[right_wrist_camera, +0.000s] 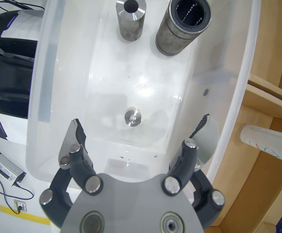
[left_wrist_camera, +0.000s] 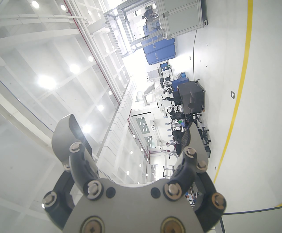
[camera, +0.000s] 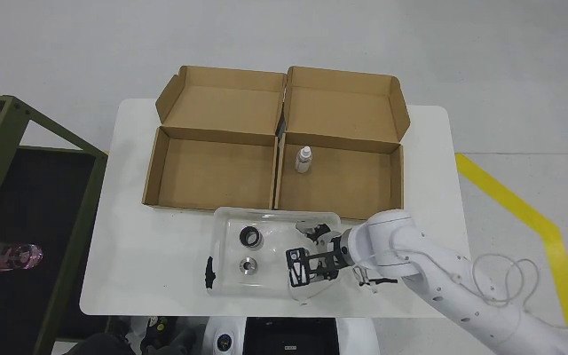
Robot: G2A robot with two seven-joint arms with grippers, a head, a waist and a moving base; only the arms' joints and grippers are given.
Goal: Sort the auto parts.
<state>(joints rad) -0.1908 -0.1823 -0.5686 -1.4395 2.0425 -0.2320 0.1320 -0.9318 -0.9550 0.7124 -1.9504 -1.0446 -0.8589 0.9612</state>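
A clear plastic bin (camera: 275,212) sits at the table's front. In it stand a dark linear bearing (camera: 252,236) and a steel cylinder with a hole (camera: 247,265). The right wrist view has the bearing (right_wrist_camera: 182,26) and the cylinder (right_wrist_camera: 131,18) at the bin's far end, and a small round steel pin (right_wrist_camera: 132,118) upright on the bin floor. My right gripper (right_wrist_camera: 141,121) hangs open over the bin (right_wrist_camera: 35,88), its fingers either side of the pin and above it. From above, that gripper (camera: 295,266) is in the bin's right half. My left gripper (left_wrist_camera: 130,128) is open, holds nothing and points into the room.
Two open cardboard boxes stand behind the bin. The left box (camera: 213,173) holds nothing; the right box (camera: 342,177) holds a white bottle (camera: 303,160) (right_wrist_camera: 260,139), also near the gripper. A small black object (camera: 209,272) sits at the bin's left edge.
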